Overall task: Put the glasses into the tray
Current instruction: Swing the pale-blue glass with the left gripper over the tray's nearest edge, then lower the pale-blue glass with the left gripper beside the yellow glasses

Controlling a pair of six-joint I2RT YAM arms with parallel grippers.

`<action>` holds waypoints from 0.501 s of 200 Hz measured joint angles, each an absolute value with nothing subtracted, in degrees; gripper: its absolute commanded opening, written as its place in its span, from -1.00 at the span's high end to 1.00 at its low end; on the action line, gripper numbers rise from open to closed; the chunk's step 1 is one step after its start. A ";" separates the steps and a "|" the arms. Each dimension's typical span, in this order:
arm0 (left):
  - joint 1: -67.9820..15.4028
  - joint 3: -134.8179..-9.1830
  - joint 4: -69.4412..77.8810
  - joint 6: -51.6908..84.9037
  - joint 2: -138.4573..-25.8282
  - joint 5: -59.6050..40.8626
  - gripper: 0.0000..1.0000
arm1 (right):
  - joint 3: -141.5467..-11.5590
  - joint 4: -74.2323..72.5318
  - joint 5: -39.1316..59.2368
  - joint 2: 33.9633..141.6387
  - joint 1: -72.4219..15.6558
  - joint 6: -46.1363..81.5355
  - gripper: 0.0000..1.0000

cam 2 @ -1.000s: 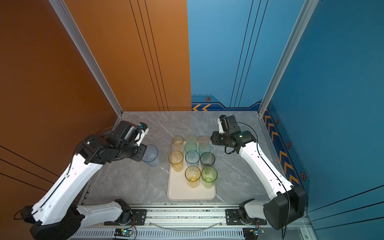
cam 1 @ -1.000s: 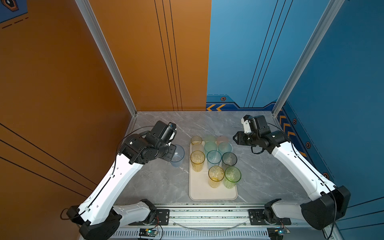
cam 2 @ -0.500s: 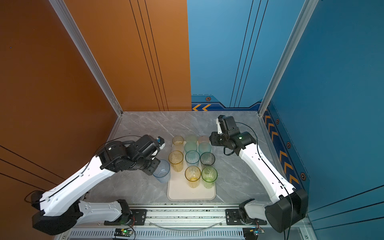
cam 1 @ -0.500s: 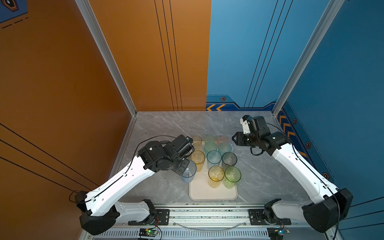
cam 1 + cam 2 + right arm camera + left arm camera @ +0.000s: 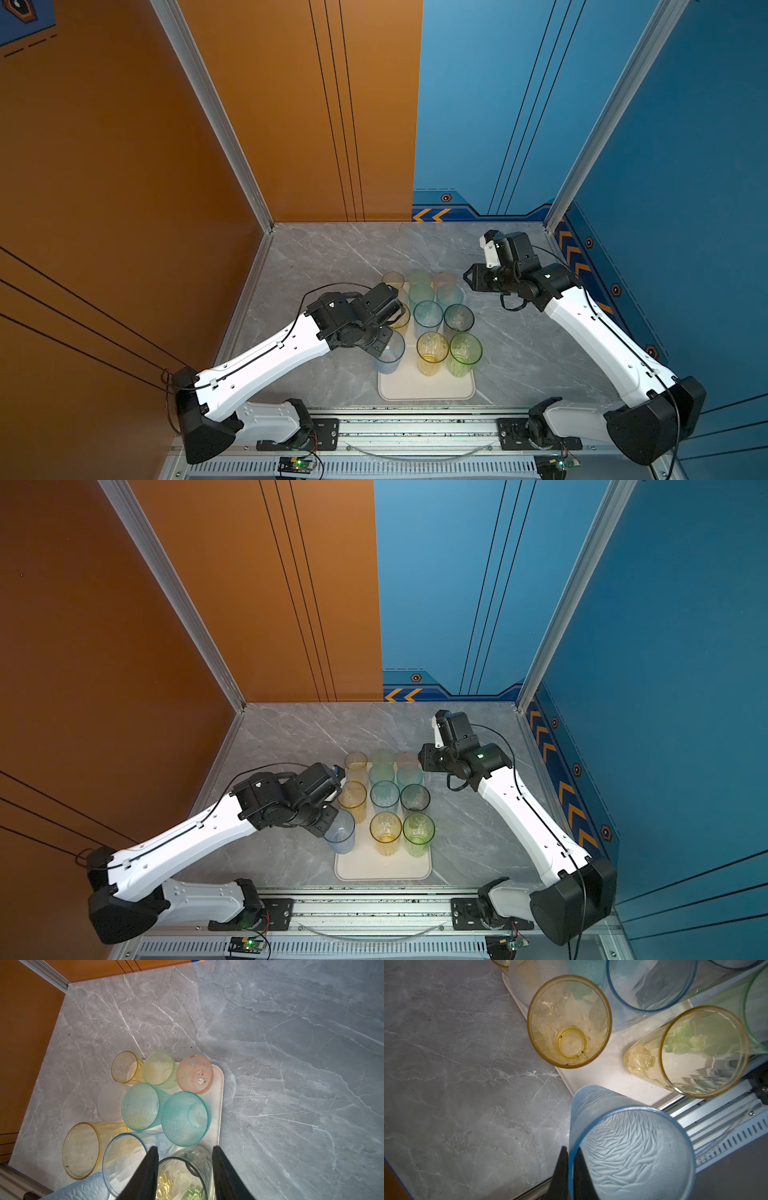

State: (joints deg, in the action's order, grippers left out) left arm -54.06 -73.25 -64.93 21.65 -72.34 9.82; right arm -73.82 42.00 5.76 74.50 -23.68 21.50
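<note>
The left wrist view shows what the top views hide. The left gripper (image 5: 570,1152) pinches the rim of the frosted blue glass (image 5: 633,1147), one finger inside and one outside, closed tight on the wall. In both top views the wrist covers that grip. They do place the glass at the near left corner of the tray (image 5: 428,390), its base about on the left rim (resting or hanging, I cannot tell).

The right gripper (image 5: 185,1150) stands part open and empty near the tray's far right corner. Its own view shows the grey glass (image 5: 185,1167) below the fingers.

A second ago the blue glass was out over the table (image 5: 332,257), left of the tray. The right arm has hardly moved.

Eleven other glasses (image 5: 428,313) fill the tray in rows of three. Bare tray remains along the near edge.
</note>
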 measured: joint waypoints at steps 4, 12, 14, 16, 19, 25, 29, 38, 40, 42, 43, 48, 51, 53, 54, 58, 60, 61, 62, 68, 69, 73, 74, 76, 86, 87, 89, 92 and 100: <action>-54.06 -73.03 -64.58 21.76 -72.47 9.76 1.00 | -73.82 42.00 5.76 74.50 -23.68 21.50 0.16; -54.06 -72.55 -63.90 21.98 -72.73 9.61 1.00 | -73.87 42.00 5.76 74.52 -23.68 21.50 0.16; -54.06 -72.44 -63.72 22.02 -72.79 9.58 1.00 | -73.87 42.00 5.76 74.52 -23.68 21.50 0.16; -54.06 -72.38 -63.59 22.04 -72.82 9.58 1.00 | -73.87 41.98 5.76 74.52 -23.68 21.50 0.16; -54.06 -72.20 -63.35 22.15 -72.90 9.54 1.00 | -73.89 42.00 5.76 74.52 -23.68 21.50 0.16; -54.06 -71.94 -63.00 22.17 -73.03 9.47 1.00 | -73.95 42.00 5.76 74.52 -23.68 21.50 0.16; -54.06 -71.77 -62.74 22.20 -73.12 9.41 1.00 | -73.97 42.00 5.76 74.54 -23.68 21.50 0.16; -54.06 -71.40 -62.22 22.35 -73.23 9.34 1.00 | -74.08 42.00 5.76 74.59 -23.68 21.50 0.16; -54.06 -71.33 -62.08 22.35 -73.25 9.37 1.00 | -74.11 42.00 5.76 74.59 -23.68 21.50 0.16; -54.06 -71.26 -62.00 22.35 -73.28 9.34 1.00 | -74.15 42.00 5.76 74.61 -23.68 21.50 0.16; -54.06 -71.24 -61.89 22.37 -73.28 9.34 1.00 | -74.17 42.02 5.76 74.63 -23.68 21.50 0.16; -54.06 -71.13 -61.69 22.39 -73.34 9.32 1.00 | -74.24 42.06 5.76 74.65 -23.68 21.50 0.16; -54.06 -71.07 -61.49 22.39 -73.38 9.21 1.00 | -74.30 42.11 5.76 74.67 -23.68 21.50 0.16; -54.06 -71.00 -61.36 22.37 -73.41 9.15 1.00 | -74.32 42.13 5.76 74.70 -23.68 21.50 0.16; -54.06 -70.98 -61.30 22.39 -73.43 9.15 1.00 | -74.37 42.15 5.76 74.70 -23.68 21.50 0.16; -54.06 -70.85 -60.97 22.39 -73.45 9.06 1.00 | -74.46 42.26 5.76 74.74 -23.68 21.50 0.16; -54.06 -70.78 -60.84 22.39 -73.49 8.97 1.00 | -74.50 42.30 5.76 74.76 -23.68 21.50 0.16; -54.06 -70.74 -60.75 22.39 -73.52 8.93 1.00 | -74.50 42.30 5.76 74.76 -23.68 21.50 0.16; -54.06 -70.72 -60.71 22.39 -73.52 8.93 1.00 | -74.52 42.35 5.76 74.78 -23.68 21.50 0.16; -54.06 -70.46 -60.29 22.39 -73.63 8.73 1.00 | -74.54 42.41 5.76 74.78 -23.68 21.50 0.16; -54.06 -70.43 -60.25 22.39 -73.63 8.71 1.00 | -74.54 42.41 5.76 74.78 -23.68 21.50 0.16; -54.06 -70.26 -60.03 22.39 -73.71 8.64 1.00 | -74.54 42.41 5.76 74.78 -23.68 21.50 0.16; -54.06 -70.24 -59.99 22.39 -73.73 8.60 1.00 | -74.54 42.44 5.76 74.78 -23.68 21.50 0.16; -54.06 -70.15 -59.90 22.39 -73.78 8.51 1.00 | -74.54 42.44 5.76 74.78 -23.68 21.50 0.16; -54.06 -69.78 -59.40 22.41 -74.06 8.32 1.00 | -74.54 42.44 5.76 74.78 -23.68 21.50 0.16; -54.06 -69.69 -59.31 22.41 -74.11 8.29 1.00 | -74.54 42.44 5.76 74.78 -23.68 21.50 0.16; -54.06 -69.58 -59.18 22.41 -74.17 8.27 1.00 | -74.54 42.44 5.76 74.78 -23.68 21.50 0.16; -54.06 -69.43 -59.05 22.44 -74.22 8.23 1.00 | -74.54 42.44 5.76 74.78 -23.68 21.50 0.16; -54.06 -69.06 -58.63 22.44 -74.41 8.05 1.00 | -74.54 42.44 5.76 74.78 -23.68 21.47 0.16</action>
State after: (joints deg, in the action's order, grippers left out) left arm -54.06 -69.06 -58.63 22.44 -74.41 8.05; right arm -74.54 42.44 5.76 74.78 -23.68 21.47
